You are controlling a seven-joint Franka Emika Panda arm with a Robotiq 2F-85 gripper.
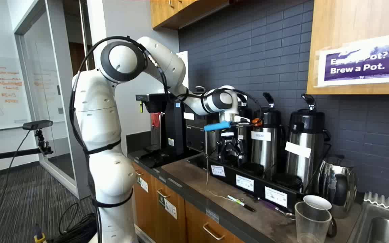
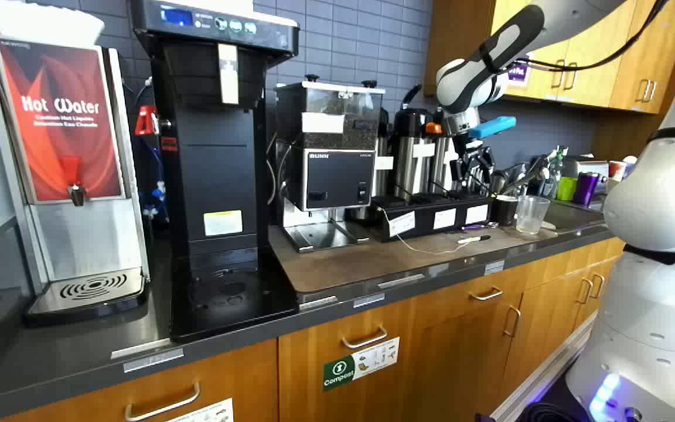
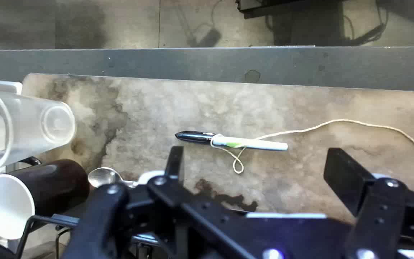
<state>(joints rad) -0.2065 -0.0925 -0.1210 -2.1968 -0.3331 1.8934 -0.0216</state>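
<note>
Black-capped white marker [image 3: 230,141] on the table [image 3: 149,104], lying below the hand [image 3: 257,163] and well apart from it, the hand's jaws spread wide, cream string [image 3: 343,120] crossing the marker, spoon [image 3: 103,176] and clear cup [image 3: 38,126] beyond the marker's capped end

Blk on gripper [image 3: 257,158]; below it, blk/wht w/ grn patch on marker [image 3: 231,141], cream on string [image 3: 340,120], mottled brn/gry on mat [image 3: 149,104]; above, brt blue on bar [image 1: 217,126]; beside, silver/blk on airpots [image 1: 299,166].
</note>
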